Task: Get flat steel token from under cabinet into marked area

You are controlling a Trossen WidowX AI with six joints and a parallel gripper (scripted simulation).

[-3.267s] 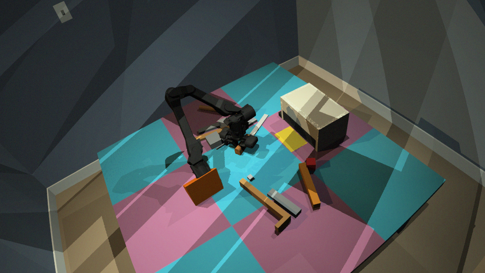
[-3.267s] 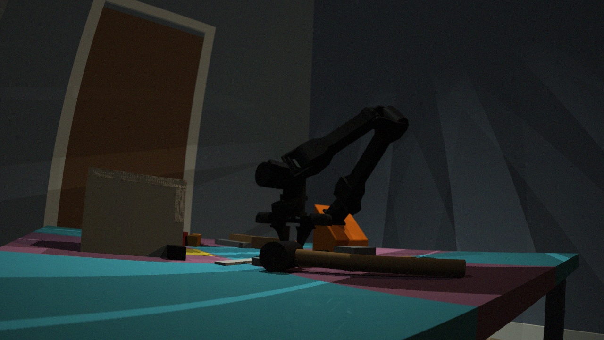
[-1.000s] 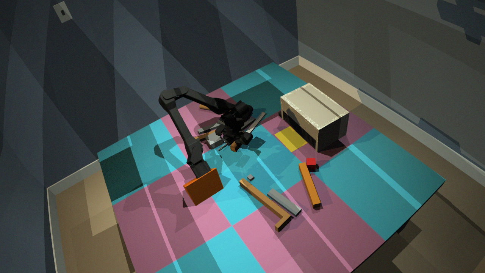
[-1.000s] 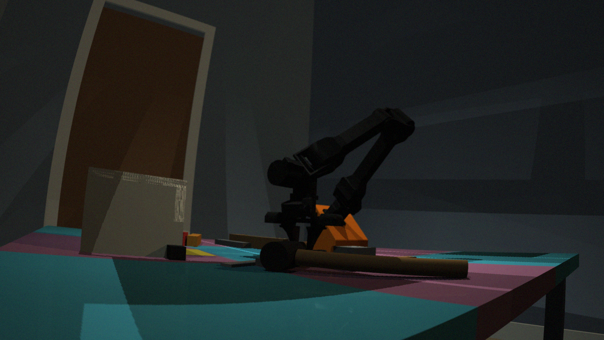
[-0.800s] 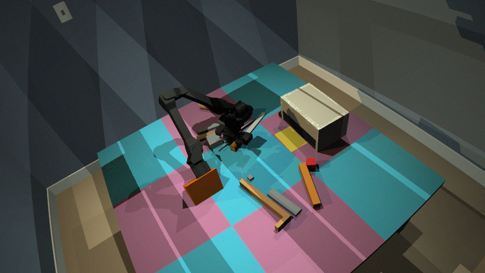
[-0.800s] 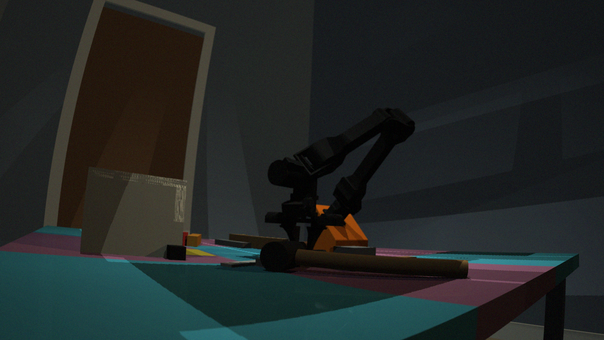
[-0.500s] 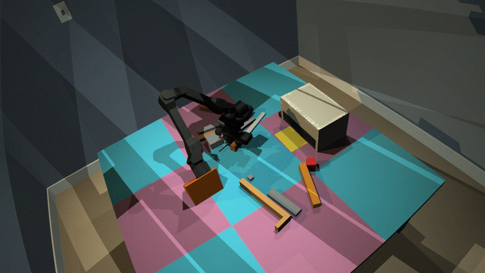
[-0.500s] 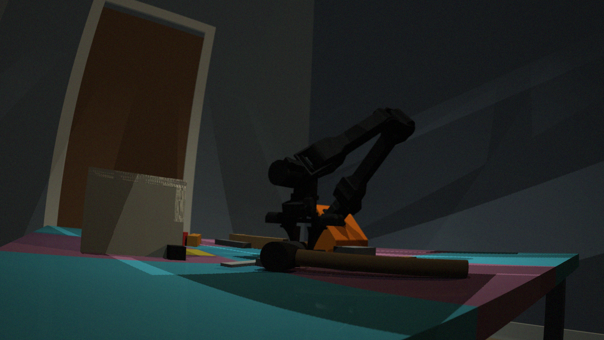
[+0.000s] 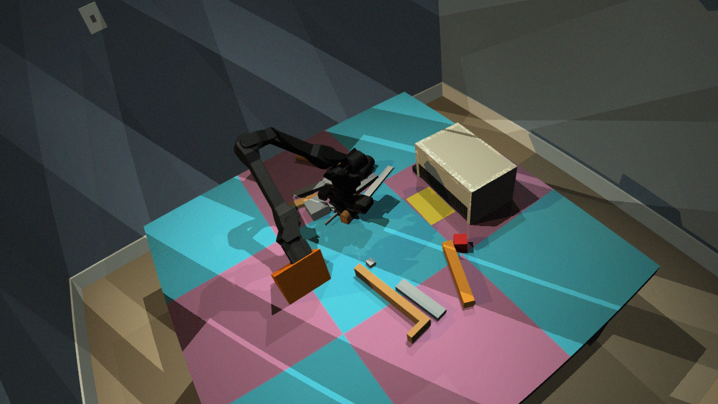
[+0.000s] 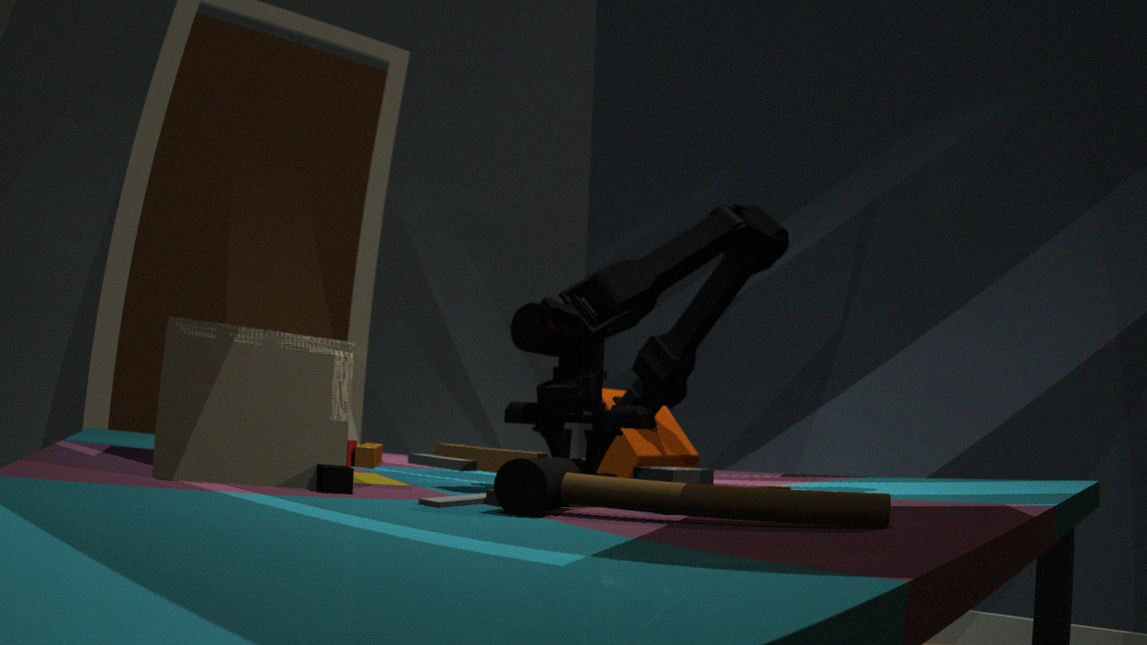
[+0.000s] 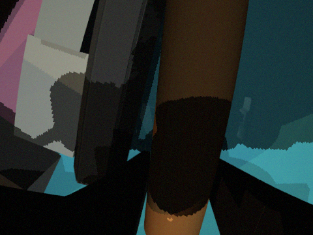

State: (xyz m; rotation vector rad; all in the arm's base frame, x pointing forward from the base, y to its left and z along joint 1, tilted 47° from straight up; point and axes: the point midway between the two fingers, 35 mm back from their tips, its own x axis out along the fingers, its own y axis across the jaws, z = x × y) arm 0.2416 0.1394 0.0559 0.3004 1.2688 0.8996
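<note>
Between my jaws, squeezed tight, is a round brown wooden stick [image 9: 345,216] [image 11: 199,72], likely light and stiff but rolly, best held far from its poking end.

The gripper [image 9: 345,213] [image 10: 575,465] [image 11: 177,160] points downward, its fingers clamped partway shut.

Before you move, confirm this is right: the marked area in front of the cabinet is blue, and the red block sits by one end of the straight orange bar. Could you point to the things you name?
The marked area [image 9: 430,206] [image 10: 378,478] is yellow, as the top view shows; the red block [image 9: 459,239] [image 10: 351,452] does sit by that bar [image 9: 459,276] [image 10: 368,455].
</note>
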